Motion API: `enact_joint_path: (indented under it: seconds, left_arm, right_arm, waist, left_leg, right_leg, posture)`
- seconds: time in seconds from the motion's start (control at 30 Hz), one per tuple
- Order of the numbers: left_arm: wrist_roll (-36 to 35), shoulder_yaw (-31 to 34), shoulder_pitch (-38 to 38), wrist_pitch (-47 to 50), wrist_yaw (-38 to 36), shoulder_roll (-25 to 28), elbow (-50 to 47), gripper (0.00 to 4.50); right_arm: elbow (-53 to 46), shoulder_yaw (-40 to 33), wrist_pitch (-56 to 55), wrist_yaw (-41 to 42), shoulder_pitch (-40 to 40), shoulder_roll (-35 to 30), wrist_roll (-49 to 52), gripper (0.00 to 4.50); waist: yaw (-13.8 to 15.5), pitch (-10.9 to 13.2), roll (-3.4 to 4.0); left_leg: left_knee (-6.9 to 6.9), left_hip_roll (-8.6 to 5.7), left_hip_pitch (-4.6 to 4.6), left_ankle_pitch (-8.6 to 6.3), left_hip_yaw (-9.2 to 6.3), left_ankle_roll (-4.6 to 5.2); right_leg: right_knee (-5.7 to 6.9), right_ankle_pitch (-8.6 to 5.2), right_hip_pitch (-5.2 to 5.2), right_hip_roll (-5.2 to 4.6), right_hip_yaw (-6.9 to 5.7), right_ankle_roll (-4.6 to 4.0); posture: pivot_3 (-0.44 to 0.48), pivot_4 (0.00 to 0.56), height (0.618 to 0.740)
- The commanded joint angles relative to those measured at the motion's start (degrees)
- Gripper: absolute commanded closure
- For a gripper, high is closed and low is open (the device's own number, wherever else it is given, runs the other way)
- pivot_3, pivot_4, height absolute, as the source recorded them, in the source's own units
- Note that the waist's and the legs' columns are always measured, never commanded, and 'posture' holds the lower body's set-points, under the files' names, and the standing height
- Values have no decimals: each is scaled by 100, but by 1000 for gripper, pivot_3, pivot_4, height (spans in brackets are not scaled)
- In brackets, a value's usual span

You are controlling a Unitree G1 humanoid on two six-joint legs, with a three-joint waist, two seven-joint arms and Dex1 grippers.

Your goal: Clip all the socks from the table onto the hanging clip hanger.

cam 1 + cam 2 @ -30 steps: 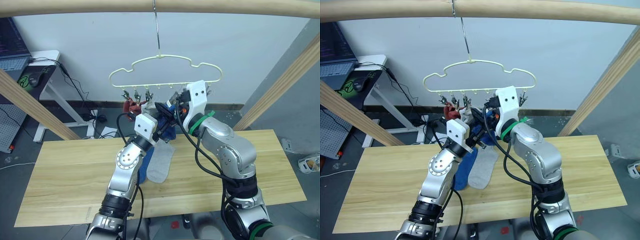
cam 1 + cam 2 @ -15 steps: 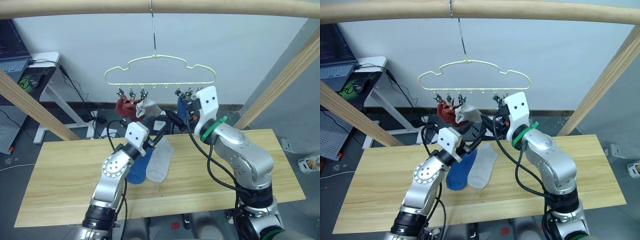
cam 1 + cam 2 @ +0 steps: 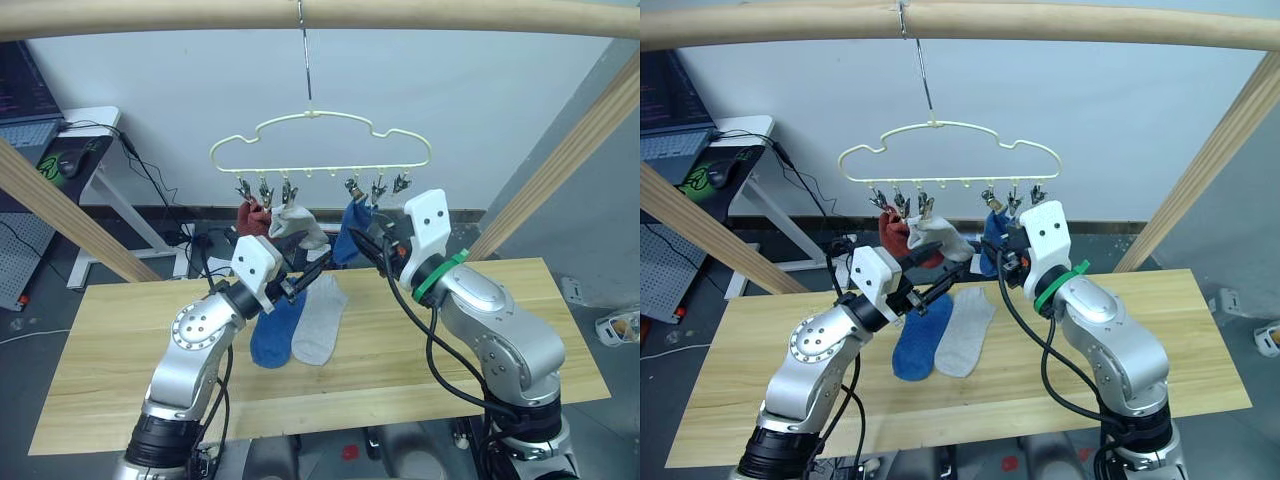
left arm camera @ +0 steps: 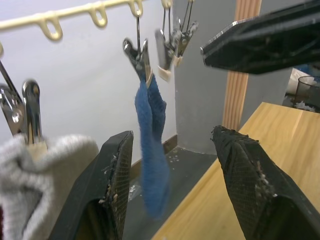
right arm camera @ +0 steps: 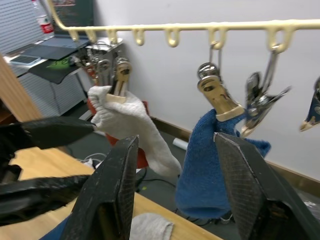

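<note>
Four socks already hang from the clip hanger [image 3: 320,140]: a rust red pair [image 3: 250,217] on the clips at its left end, a light grey sock [image 3: 292,222] on the next clip, and a blue sock [image 3: 350,222] clipped toward its right end, with bare clips beside it. They hang by the cuff, toes down, because each clip bites only the top hem of the soft knit. The hanger's hook is over the wooden pole [image 3: 320,14] above, so the row of clips hangs level above the far edge of the counter [image 3: 100,350]. Two socks wait flat on the counter, side by side and touching near the middle of the far edge: a blue one [image 3: 274,330] and a grey one [image 3: 318,322], toes pointing toward the near edge. Both arms are raised between the counter and the clips. The left gripper [image 3: 300,278] has its jaws spread and holds nothing, with the blue hanging sock seen beyond them. The right gripper [image 3: 366,245], just under the blue sock's clip, also has its jaws spread and empty. I judge the next step is picking up one of the two remaining socks.
</note>
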Motion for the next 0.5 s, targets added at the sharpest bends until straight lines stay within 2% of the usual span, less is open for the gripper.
enact_joint_path:
  seconds: [0.03, 0.5]
  left_arm:
    - [-242, 98, -173, 217, -95, 83, -430, 1780]
    - [-488, 269, -735, 549, -378, 361, -391, 1780]
  right_arm:
    - [-65, -44, -183, -266, -62, 105, -216, 2099]
    - [832, -61, -767, -543, -359, 470, -731, 2099]
  waist:
    - [0, 0, 0]
    - [-2, -10, -4]
  left_leg:
    - [0, 0, 0, 0, 1, 0]
    - [0, -1, -1, 1, 3, -1]
  right_leg:
    - [-1, 0, 0, 0, 1, 0]
    - [0, 1, -1, 0, 3, -2]
  posture:
    - [-187, 213, 740]
    - [-176, 195, 740]
